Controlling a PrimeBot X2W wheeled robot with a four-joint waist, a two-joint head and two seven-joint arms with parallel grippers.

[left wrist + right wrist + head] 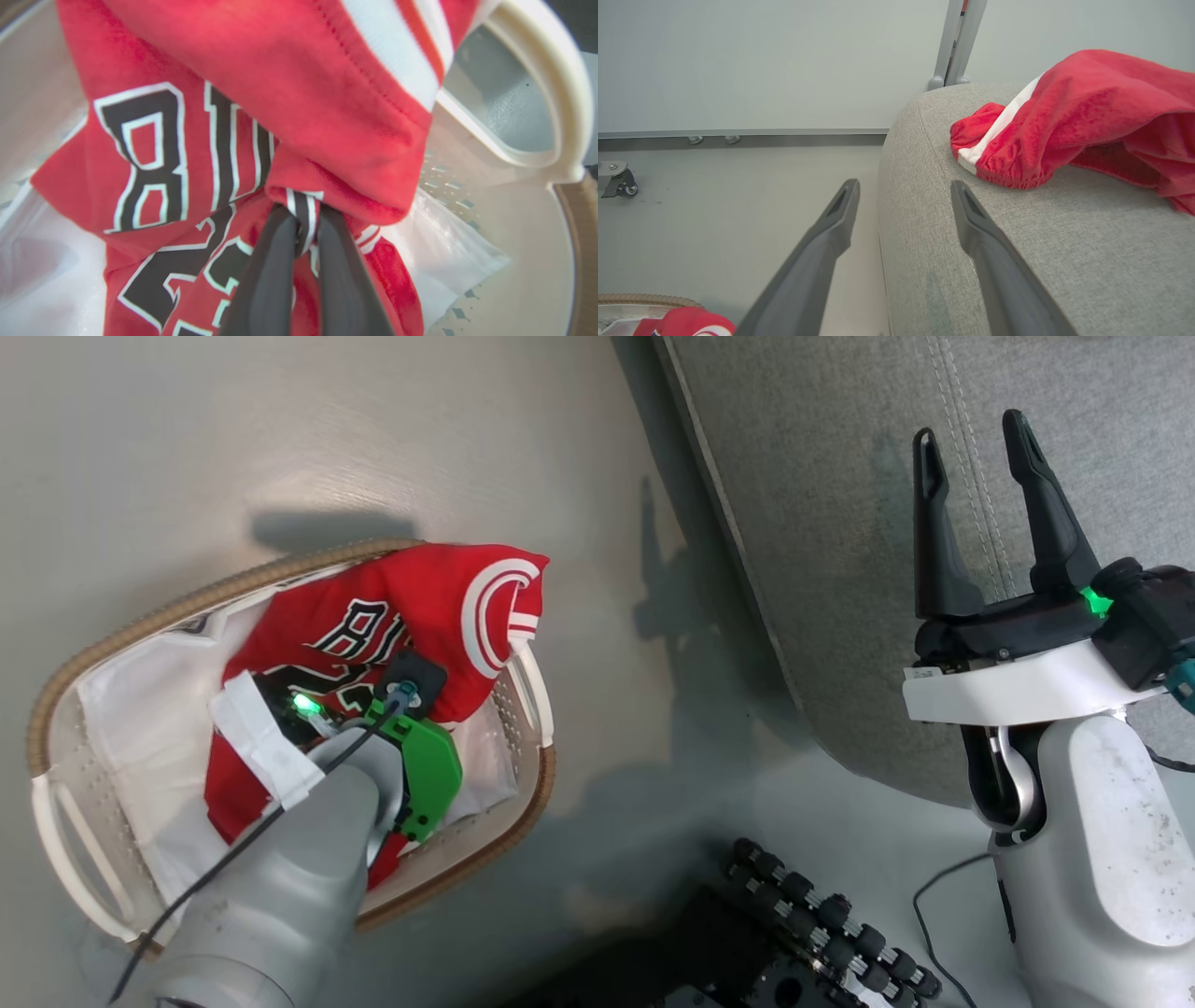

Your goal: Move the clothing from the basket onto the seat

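The red jersey (392,607) with black lettering lies bunched in the white basket (65,821), one sleeve draped over the far handle. My left gripper (304,219) reaches down into the basket, shut on a fold of the jersey (299,116). In the head view its fingers are hidden under my wrist. The red shorts (1064,116) with a white stripe lie on the grey seat (1041,252). My right gripper (971,434) hovers open over the seat's (822,523) edge, holding nothing, short of the shorts.
The basket stands on the pale floor (280,429) left of the seat. My dark wheeled base (822,933) and a cable are at the bottom. A metal post (957,42), a wall and a caster (619,179) are behind the seat.
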